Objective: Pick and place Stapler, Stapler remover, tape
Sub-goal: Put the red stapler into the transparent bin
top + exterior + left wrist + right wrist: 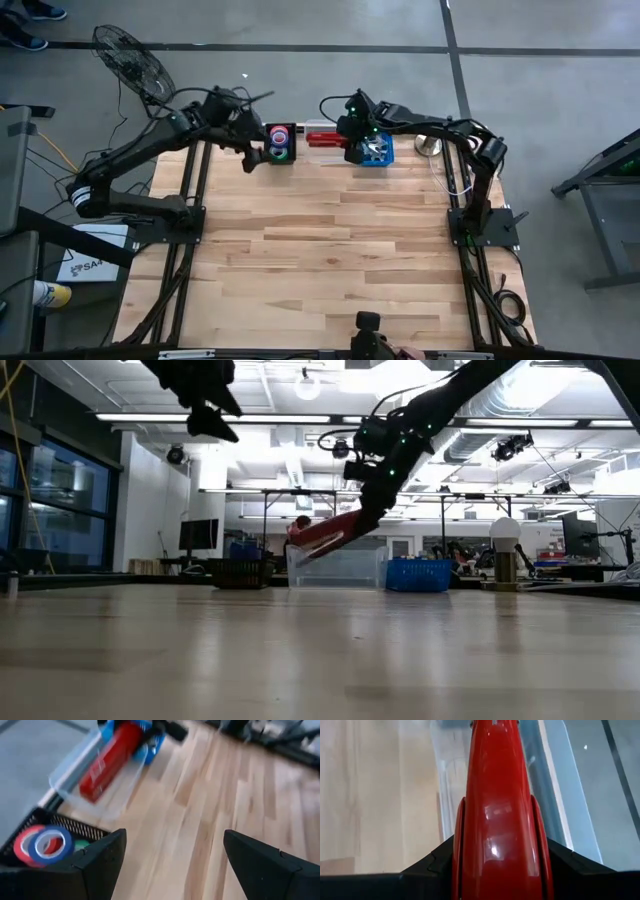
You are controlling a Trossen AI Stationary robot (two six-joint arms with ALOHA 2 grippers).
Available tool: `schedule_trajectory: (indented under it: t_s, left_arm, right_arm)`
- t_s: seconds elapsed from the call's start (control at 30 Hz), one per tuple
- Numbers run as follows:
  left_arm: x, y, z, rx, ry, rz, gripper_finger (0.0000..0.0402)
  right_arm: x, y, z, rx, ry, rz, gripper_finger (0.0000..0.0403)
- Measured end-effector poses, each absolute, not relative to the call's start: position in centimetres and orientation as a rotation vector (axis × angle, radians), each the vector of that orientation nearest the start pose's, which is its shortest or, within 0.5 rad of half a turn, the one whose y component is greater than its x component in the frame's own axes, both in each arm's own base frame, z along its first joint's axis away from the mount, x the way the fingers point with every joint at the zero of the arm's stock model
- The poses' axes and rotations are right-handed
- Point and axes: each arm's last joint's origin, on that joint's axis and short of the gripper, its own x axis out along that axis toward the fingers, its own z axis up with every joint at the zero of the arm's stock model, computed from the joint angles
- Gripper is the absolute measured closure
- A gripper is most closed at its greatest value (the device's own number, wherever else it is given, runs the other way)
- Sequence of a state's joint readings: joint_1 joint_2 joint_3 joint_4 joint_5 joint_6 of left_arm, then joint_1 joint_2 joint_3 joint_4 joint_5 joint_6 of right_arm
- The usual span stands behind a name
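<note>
The red stapler is long and narrow and hangs tilted over a clear plastic container at the table's far edge. My right gripper is shut on it. My left gripper is open and empty. It hovers high above the table, just near of a black mesh basket that holds red, blue and green tape rolls. In the left wrist view the stapler shows over the clear container. Silver things that may be stapler removers lie in the blue basket. My right gripper pinches the stapler's two long sides between its two fingers, near the end toward the blue basket. The fingers lie along the stapler. It slants down from the hold, its free end lowest, at the container's rim. I cannot tell whether that end touches.
A blue basket stands right of the clear container, below my right wrist. A round silver thing stands farther right. The black basket, clear container and blue basket line the far edge. The wooden table stretches bare toward the near edge.
</note>
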State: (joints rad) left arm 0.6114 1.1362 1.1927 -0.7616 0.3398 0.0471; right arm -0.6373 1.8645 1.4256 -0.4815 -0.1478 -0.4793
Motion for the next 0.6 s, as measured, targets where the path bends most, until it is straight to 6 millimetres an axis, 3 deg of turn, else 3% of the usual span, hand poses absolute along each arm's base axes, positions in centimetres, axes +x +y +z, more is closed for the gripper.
schedule_trajectory:
  t_s: [0.17, 0.6]
  left_arm:
    - [18.3, 12.9, 36.3, -0.291, 0.540, 0.219, 0.0074]
    - [18.2, 13.8, 37.1, -0.250, 0.444, 0.231, 0.0074]
  right_arm:
    - [33.0, -24.0, 22.8, -0.088, 0.888, -0.223, 0.0214]
    - [33.5, -25.0, 19.8, -0.048, 0.912, -0.192, 0.0214]
